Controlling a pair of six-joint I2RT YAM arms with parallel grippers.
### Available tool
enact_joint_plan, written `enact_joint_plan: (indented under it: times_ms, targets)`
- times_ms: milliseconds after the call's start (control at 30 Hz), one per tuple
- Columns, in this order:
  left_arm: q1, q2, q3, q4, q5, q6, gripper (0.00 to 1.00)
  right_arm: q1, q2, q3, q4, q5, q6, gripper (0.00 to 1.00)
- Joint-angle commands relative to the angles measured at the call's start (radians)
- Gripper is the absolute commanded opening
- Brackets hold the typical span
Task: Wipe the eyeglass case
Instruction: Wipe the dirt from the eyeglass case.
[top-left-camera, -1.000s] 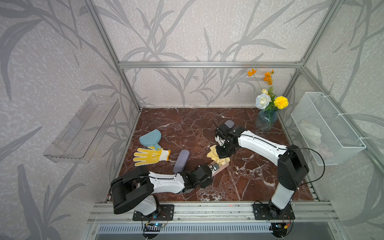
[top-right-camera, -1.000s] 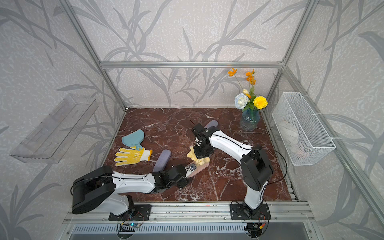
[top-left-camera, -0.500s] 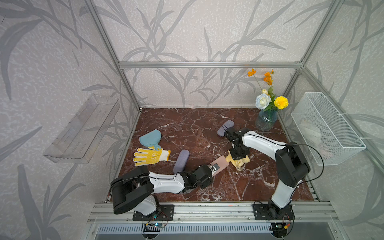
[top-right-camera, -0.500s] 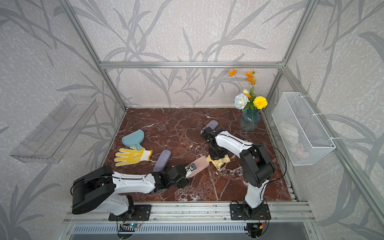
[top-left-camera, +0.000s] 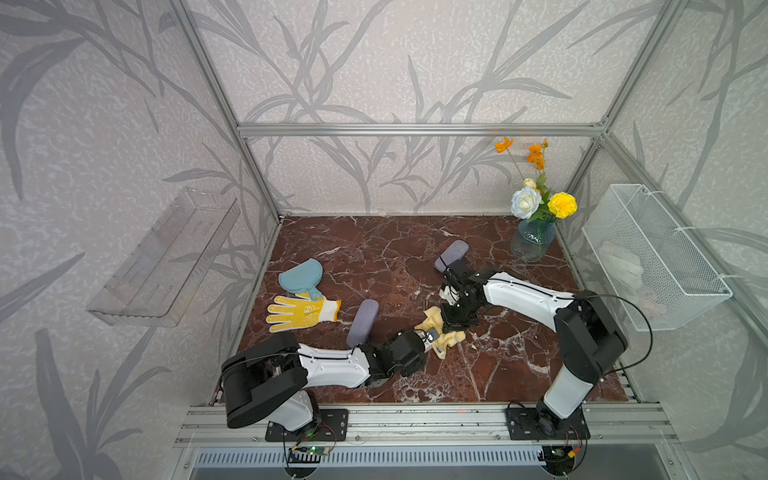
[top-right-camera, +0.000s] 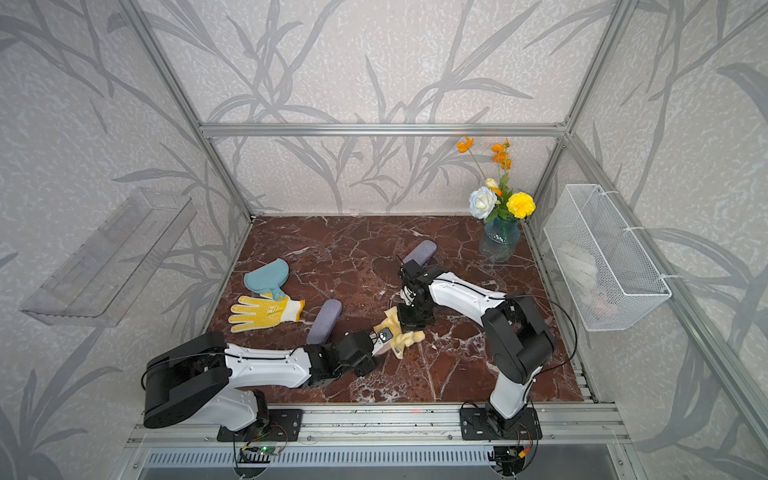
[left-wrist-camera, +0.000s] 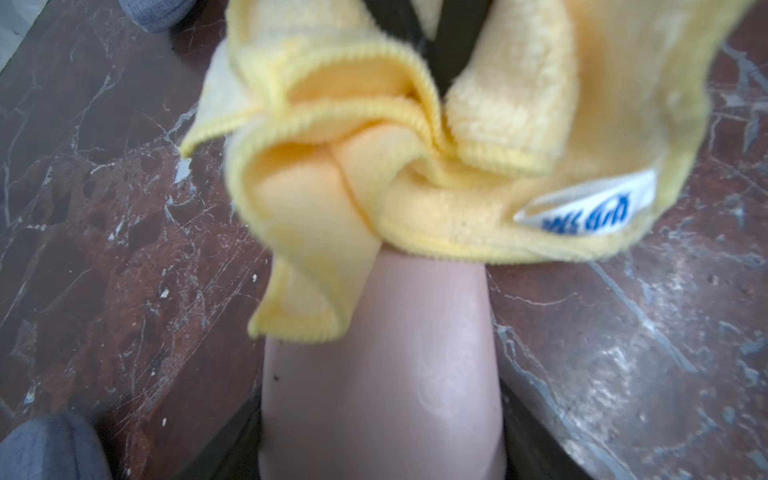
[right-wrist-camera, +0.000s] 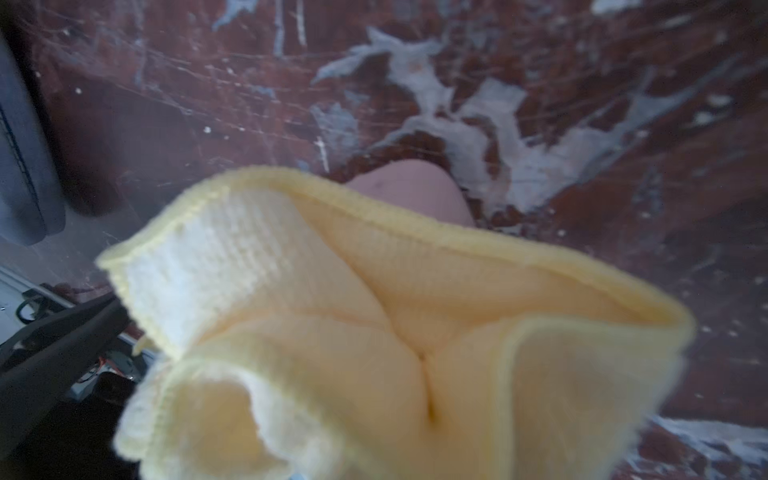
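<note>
The pink eyeglass case (left-wrist-camera: 382, 374) lies low over the marble floor, and my left gripper (top-left-camera: 420, 340) is shut on its near end; dark fingers (left-wrist-camera: 536, 436) flank it. A crumpled yellow cloth (top-left-camera: 451, 337) covers the case's far half (top-right-camera: 384, 348). From above, my right gripper (top-left-camera: 455, 322) is shut on the cloth (right-wrist-camera: 374, 332) and presses it onto the case. In the right wrist view only the case's rounded tip (right-wrist-camera: 411, 189) shows past the cloth. In the left wrist view the cloth (left-wrist-camera: 415, 166) and its white label hide the far end.
Two grey-purple oblong cases lie on the floor, one left of the arms (top-left-camera: 363, 323) and one behind the right arm (top-left-camera: 451, 254). A blue mitt (top-left-camera: 301, 275) and yellow glove (top-left-camera: 301, 312) lie at left. Vase of flowers (top-left-camera: 532, 241), wire basket (top-left-camera: 648, 257), clear shelf (top-left-camera: 166, 257).
The right gripper dragged the cloth along the case and off its far end to the right, then came back left onto the case. The left gripper held still.
</note>
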Motion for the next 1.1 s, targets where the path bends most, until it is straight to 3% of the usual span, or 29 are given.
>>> enact_joint_plan:
  times_ms: [0,67,167,433,600,733,833,967,1067]
  targets:
    - [-0.036,-0.009,0.046,0.004,-0.106,0.045,0.0,-0.05,0.015,0.083,-0.104,0.372,-0.081,0.0]
    - [-0.065,0.015,0.062,-0.012,-0.173,0.073,0.0,-0.032,-0.002,0.161,-0.177,0.56,-0.113,0.0]
    - [-0.106,0.061,0.093,-0.029,-0.283,0.107,0.0,0.004,-0.039,0.251,-0.229,0.638,-0.14,0.0]
    - [-0.187,0.198,0.174,-0.034,-0.464,0.191,0.0,0.157,0.023,0.426,-0.285,0.292,-0.12,0.0]
    - [-0.212,0.237,0.19,-0.037,-0.534,0.221,0.0,0.209,0.086,0.379,-0.231,0.069,-0.093,0.0]
    - [-0.22,0.258,0.194,-0.031,-0.565,0.239,0.0,0.188,0.122,0.336,-0.232,0.04,-0.119,0.0]
    - [-0.221,0.255,0.194,-0.027,-0.575,0.243,0.0,0.1,0.106,0.234,-0.202,0.039,-0.121,0.0]
    - [-0.221,0.262,0.194,-0.029,-0.579,0.233,0.0,-0.047,0.057,0.122,-0.194,0.175,-0.146,0.0]
    - [-0.221,0.266,0.195,-0.027,-0.579,0.232,0.0,-0.082,0.056,0.15,-0.261,0.497,-0.173,0.0]
